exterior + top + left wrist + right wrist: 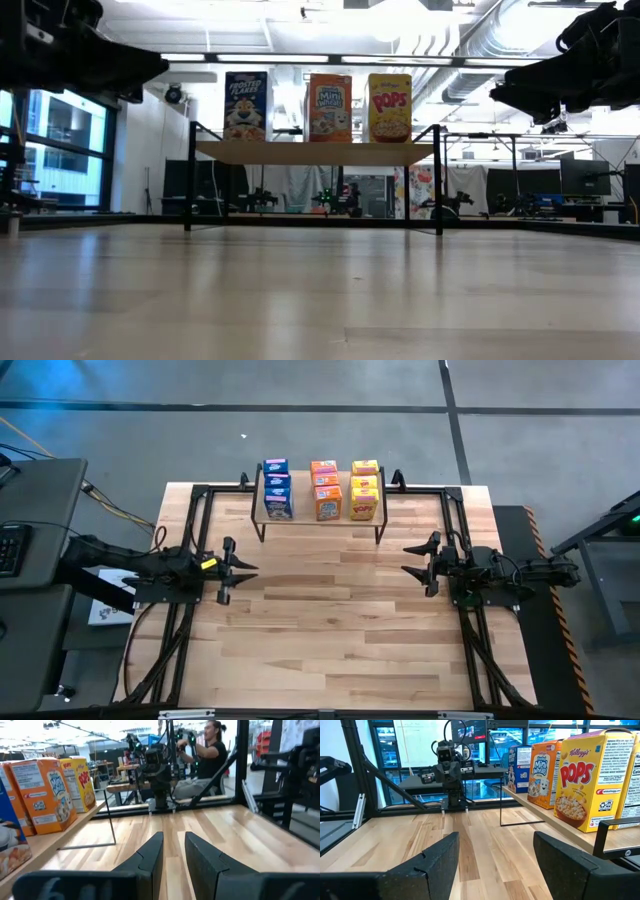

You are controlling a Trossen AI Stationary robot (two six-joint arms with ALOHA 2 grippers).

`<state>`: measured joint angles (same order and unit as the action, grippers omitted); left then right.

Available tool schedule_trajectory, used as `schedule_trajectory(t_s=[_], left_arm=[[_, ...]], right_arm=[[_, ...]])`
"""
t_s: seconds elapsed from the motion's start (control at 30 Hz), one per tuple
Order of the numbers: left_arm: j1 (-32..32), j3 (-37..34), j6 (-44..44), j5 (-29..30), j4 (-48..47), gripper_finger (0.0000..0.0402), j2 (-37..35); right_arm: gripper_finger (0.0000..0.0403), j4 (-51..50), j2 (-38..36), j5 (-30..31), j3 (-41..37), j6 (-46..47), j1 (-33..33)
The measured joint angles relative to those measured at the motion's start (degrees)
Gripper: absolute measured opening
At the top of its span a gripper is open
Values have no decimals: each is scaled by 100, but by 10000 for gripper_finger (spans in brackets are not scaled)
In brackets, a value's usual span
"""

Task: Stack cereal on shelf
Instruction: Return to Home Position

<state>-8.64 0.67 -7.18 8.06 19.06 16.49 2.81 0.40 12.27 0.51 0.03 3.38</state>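
Observation:
The shelf point(320, 525) stands at the table's far edge on thin dark legs. Cereal boxes stand upright on its plank in three rows: blue point(277, 490), orange point(326, 492) and yellow point(364, 492). The low view shows the front box of each row, blue point(245, 105), orange point(330, 107) and yellow point(389, 107). My left gripper point(254, 568) hovers level at the table's left side, well short of the shelf, with only a narrow gap between its fingers point(150, 857) and nothing in it. My right gripper point(405, 558) waits at the right side, open wide point(496, 837) and holding nothing.
Dark metal frame rails point(200, 500) run along the table's left, right and far edges. The wooden tabletop point(330, 630) stretches between the two arms. A person point(210, 750) sits beyond the table's right side, behind the right arm's base.

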Motion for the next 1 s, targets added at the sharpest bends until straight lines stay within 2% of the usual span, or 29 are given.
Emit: schedule_trajectory(t_s=[0.1,0.27,0.47,0.63,0.8,1.0], left_arm=[[0,0,-101,127,-267,72,-68],[0,0,-53,662,-851,72,-123],[0,0,-45,752,-985,72,-315],[0,2,-240,729,-1101,72,-895],[0,2,-393,149,-1441,72,-1607],[0,46,-453,11,-1489,72,-1634]], right_arm=[[248,0,0,0,0,0,0],[248,0,0,1,1,0,0],[248,1,0,1,-1,0,0],[248,0,0,-1,0,0,0],[248,1,0,1,0,0,0],[248,0,0,1,-1,0,0]])
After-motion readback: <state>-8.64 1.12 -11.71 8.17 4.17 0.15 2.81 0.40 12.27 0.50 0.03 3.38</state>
